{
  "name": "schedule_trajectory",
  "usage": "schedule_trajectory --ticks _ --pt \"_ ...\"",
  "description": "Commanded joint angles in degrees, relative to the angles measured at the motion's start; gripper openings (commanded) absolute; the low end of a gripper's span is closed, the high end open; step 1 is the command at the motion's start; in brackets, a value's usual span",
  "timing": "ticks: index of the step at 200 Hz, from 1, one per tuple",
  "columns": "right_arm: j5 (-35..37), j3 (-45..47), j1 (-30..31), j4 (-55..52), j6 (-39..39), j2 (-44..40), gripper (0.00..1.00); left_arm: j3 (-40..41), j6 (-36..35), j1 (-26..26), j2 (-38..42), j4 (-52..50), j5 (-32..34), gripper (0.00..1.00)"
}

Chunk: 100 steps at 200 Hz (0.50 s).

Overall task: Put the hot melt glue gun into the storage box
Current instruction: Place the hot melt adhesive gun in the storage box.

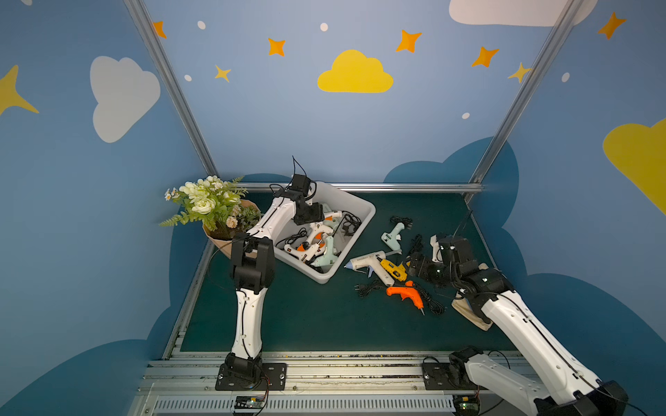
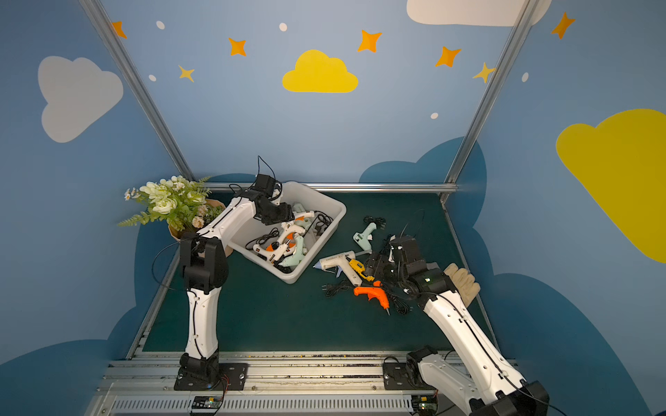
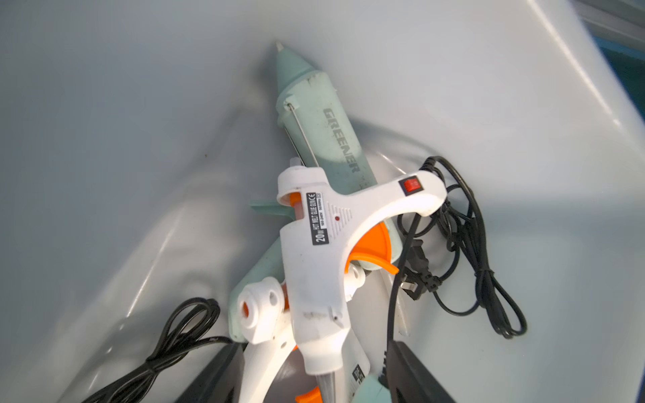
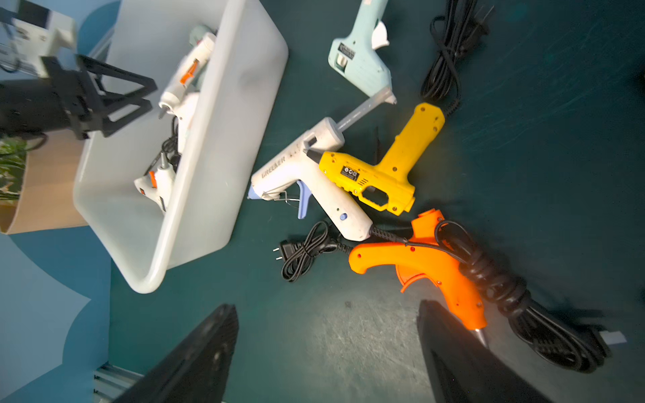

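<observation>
White-shelled arms (image 1: pixel 252 324), black joints (image 1: pixel 252 266), black cables (image 1: pixel 242 324)

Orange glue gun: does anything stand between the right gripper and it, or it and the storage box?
Nothing visible separates the open right gripper from the orange glue gun; a black cord lies across it. The white GREENER glue gun lies between it and the storage box.

In the left wrist view we read "GREENER" in grey capitals along the barrel of a mint-green glue gun (image 3: pixel 324 132). Lying across it, a white glue gun with an orange trigger (image 3: pixel 314 279) carries a black label (image 3: pixel 318 218) reading "20W HOT MELT GLUE GUN" beside a CE mark; its finer print is too small for us. In the right wrist view "GREENER" also runs along the barrel of a white glue gun with a blue trigger (image 4: pixel 300 160). We cannot read the black plate (image 4: pixel 349 172) on the yellow glue gun (image 4: pixel 384 171).
</observation>
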State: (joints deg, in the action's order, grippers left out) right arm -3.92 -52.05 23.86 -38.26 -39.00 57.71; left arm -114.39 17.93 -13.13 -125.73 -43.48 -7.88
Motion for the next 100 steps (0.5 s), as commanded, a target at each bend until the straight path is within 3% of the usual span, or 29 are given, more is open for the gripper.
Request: schedule_trajectory --ticks 1,20,72,100 --pt "-1.44 0.37 -0.80 -1.99 -0.94 2.10 0.80 2.99 0.71 0.21 6.50 0.64 0.11 0.85" --pt "-2.61 0.37 -1.16 -2.47 -1.09 4.47 0.77 8.05 2.21 0.24 10.50 2.40 -1.26 1.00" --pt "-4.04 1.08 -2.06 -3.75 -0.90 10.04 0.71 26.18 7.44 0.12 24.94 12.48 -5.91 1.00" --pt "-1.44 0.33 -3.41 -3.75 -2.14 13.17 0.67 36.91 10.67 -0.11 34.22 18.35 -7.41 1.00"
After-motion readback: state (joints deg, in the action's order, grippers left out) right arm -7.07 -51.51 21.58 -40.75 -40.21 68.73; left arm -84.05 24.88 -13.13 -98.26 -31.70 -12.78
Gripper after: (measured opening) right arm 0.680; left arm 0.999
